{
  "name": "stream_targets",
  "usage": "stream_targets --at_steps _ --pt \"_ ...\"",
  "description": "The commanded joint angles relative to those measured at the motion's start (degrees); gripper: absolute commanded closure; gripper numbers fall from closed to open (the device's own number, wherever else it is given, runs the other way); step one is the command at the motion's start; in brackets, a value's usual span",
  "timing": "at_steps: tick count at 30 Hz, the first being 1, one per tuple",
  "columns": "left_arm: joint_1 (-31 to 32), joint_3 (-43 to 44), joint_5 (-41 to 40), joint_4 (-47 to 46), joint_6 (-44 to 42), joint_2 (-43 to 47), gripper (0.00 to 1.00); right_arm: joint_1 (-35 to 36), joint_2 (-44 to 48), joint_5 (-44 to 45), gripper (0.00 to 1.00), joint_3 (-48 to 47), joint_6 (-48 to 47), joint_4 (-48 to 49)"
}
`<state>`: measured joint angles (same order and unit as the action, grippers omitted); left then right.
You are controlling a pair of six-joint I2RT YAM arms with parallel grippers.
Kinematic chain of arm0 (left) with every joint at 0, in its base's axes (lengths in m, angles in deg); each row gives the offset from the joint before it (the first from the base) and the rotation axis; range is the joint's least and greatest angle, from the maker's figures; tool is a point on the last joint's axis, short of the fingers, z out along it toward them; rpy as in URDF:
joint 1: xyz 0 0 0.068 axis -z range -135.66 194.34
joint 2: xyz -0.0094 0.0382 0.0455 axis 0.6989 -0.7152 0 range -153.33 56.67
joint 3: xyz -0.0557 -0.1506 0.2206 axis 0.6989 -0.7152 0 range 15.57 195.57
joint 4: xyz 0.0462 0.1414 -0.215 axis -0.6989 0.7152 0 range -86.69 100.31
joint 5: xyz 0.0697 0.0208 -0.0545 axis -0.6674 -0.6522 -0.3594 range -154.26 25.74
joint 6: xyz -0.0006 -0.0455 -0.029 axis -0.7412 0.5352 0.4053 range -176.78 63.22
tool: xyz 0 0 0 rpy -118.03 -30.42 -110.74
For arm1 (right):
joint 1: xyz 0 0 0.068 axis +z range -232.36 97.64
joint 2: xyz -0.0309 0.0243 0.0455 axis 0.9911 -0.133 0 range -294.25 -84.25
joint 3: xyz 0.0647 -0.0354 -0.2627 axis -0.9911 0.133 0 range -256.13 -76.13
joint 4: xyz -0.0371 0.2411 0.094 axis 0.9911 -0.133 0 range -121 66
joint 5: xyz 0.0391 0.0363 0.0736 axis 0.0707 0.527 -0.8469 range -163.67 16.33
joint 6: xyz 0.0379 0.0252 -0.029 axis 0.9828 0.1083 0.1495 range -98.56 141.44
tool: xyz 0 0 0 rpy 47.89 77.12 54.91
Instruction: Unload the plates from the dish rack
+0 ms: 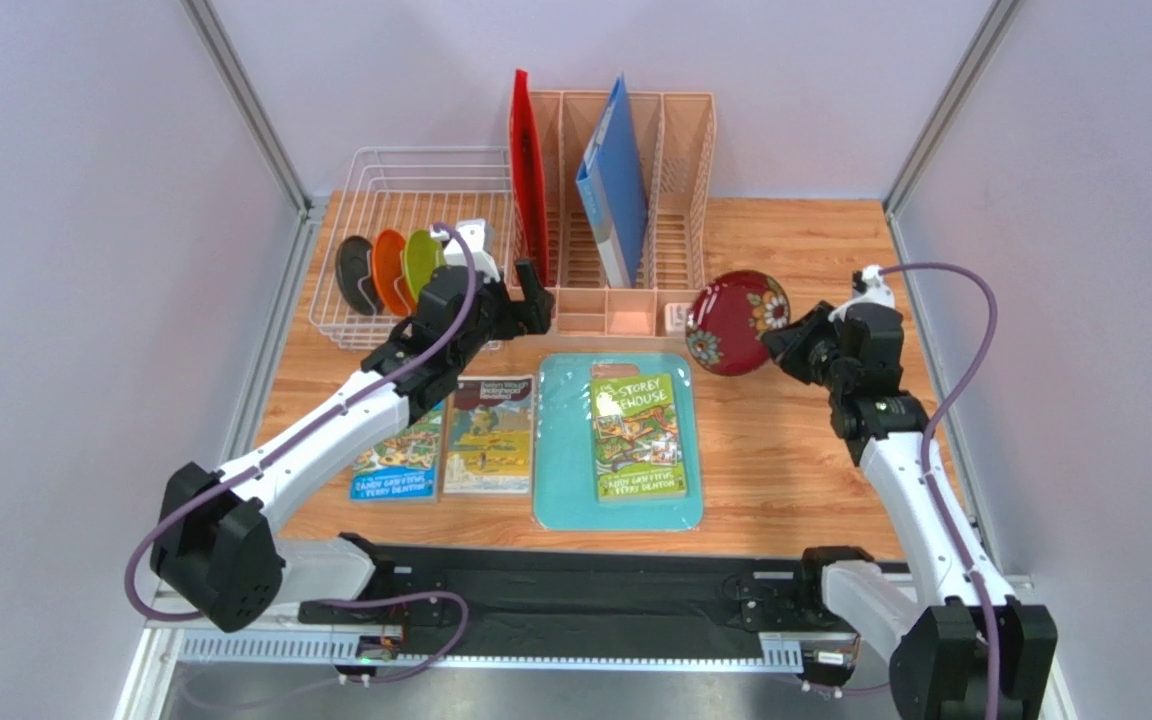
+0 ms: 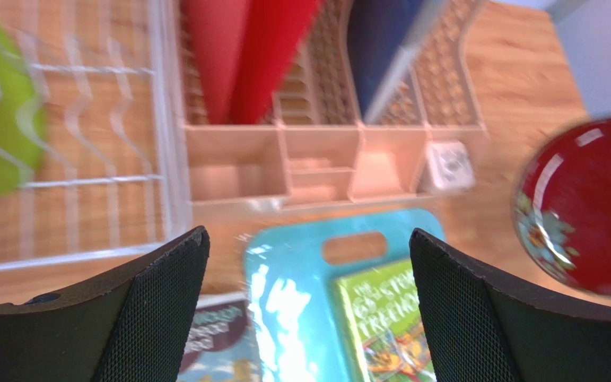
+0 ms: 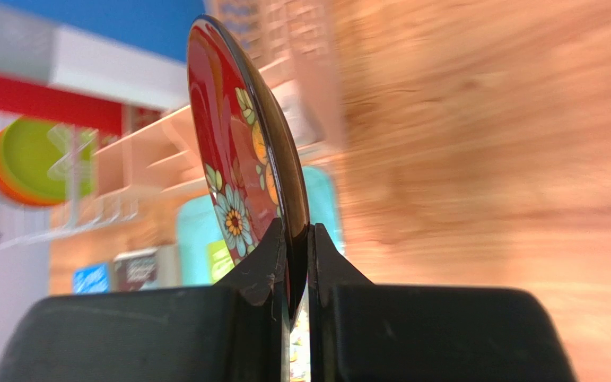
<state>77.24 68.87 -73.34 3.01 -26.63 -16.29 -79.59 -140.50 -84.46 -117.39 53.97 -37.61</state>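
Unloading stands at plate 1 of 4: right gripper [image 3: 293, 267] pinches the dark red floral plate [image 1: 737, 321] by its rim, on edge above the table [image 1: 808, 435]. Left gripper [image 2: 309, 255] gapes empty beside the dish rack [image 1: 387, 162], where 3 plates [image 1: 388, 267] stand. Next, probably: lay it flat on bare wood.

The red plate [image 3: 233, 135] is super glossy, glazed-looking. Dish rack [image 1: 417, 180] is smooth white coated wire, table [image 1: 808, 450] matt wood grain, peach organizer [image 1: 680, 165] dull plastic, teal board [image 2: 277, 267] shiny plastic. The left gripper [image 2: 309, 239] has 2 rough, woven-textured black pads [image 2: 161, 310].
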Motion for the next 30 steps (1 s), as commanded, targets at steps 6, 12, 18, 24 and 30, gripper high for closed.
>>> stream_targets --at_steps 6,12,18,24,30 --pt "-6.0 10.2 -15.3 11.1 -9.8 -4.5 0.01 -5.0 -4.3 10.7 1.0 -0.7 -1.1 -7.0" --pt "-8.5 8.0 -13.0 9.7 -8.7 -3.7 0.01 -7.1 -10.3 13.2 1.0 -0.4 -0.6 -6.3" --pt "-12.3 8.2 -11.6 9.0 -8.6 -5.1 0.01 -7.9 -14.4 12.9 1.0 0.2 -0.6 -5.0" --pt "-18.1 10.6 -7.4 9.8 -7.5 -8.7 0.0 -8.2 -17.0 16.7 0.94 0.3 1.0 -8.4" --pt "-20.0 11.6 -4.9 9.5 -7.2 -10.7 0.01 -8.4 -19.6 20.2 0.78 1.7 1.3 -9.5"
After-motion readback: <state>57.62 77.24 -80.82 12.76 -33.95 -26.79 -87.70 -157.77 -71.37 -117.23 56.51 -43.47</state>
